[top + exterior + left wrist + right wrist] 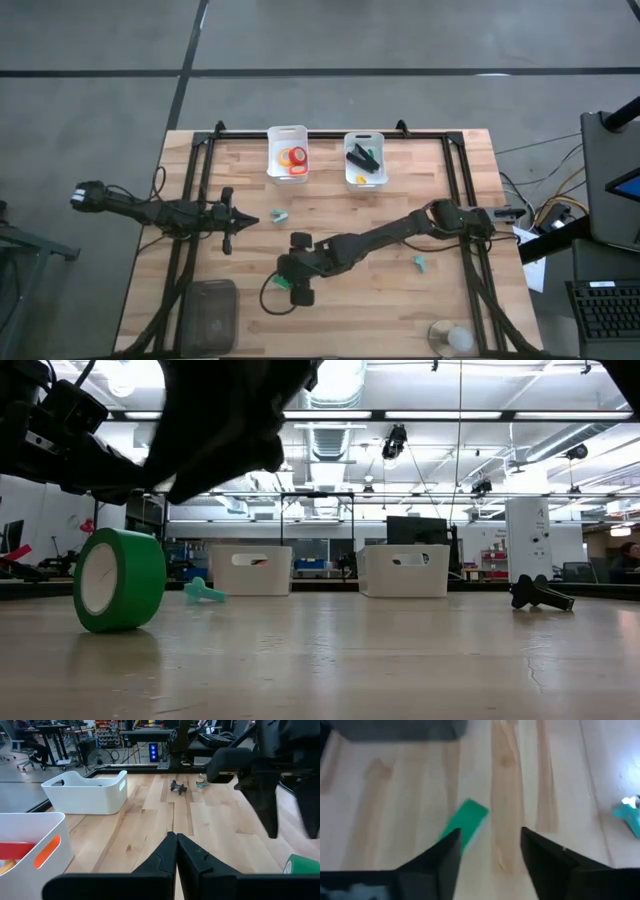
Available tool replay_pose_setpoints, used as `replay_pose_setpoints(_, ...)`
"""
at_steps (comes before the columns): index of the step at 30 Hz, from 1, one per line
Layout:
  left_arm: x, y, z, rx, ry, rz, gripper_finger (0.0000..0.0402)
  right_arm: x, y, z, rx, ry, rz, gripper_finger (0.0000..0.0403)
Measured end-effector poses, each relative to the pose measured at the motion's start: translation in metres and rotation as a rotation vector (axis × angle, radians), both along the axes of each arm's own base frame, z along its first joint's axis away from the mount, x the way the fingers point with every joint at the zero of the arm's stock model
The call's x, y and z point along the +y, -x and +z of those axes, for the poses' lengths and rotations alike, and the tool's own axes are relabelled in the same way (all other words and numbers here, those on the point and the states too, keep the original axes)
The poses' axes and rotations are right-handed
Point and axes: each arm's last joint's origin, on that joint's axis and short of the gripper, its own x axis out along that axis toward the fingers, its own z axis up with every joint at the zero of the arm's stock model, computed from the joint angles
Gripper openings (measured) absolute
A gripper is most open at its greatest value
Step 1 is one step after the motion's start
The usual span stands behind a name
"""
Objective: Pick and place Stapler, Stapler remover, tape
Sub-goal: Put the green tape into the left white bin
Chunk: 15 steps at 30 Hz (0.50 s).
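Observation:
The green tape roll [120, 580] stands on its edge on the table near the middle of the near side, also seen as the green tape [283, 283] and the green tape [465, 822]. My right gripper [490, 855] is open just above it, one finger close beside the roll, and shows as my right gripper [297, 288]. The left white bin [288, 152] holds orange-red, red and yellow rolls. The right white bin [364, 160] holds the black stapler [362, 158]. Two teal staple removers [279, 216] [420, 263] lie on the table. My left gripper [176, 840] waits shut at the table's left.
A grey flat object [207, 310] lies at the near left corner. A pale round thing [450, 338] sits at the near right corner. A small dark claw tool [540, 595] lies on the right side. Bare wood lies between the bins and the arms.

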Motion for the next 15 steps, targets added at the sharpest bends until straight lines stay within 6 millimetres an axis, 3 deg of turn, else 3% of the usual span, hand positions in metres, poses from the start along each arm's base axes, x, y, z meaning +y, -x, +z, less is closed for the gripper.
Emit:
replay_pose_setpoints(3, 0.0, 0.0, 0.0, 0.0, 0.0, 0.0, 0.0012, 0.001, -0.004, -0.003, -0.033, -0.033, -0.016, 0.0254)
replay_pose_setpoints(8, 0.0, 0.0, 0.0, 0.0, 0.0, 0.0, 0.0012, 0.005, -0.008, -0.026, -0.003, -0.085, -0.004, 0.0318)
replay_pose_setpoints(15, 0.0, 0.0, 0.0, 0.002, 0.0, 0.0, 0.0012, 0.007, -0.005, -0.04, 0.048, -0.104, -0.03, 0.0344)
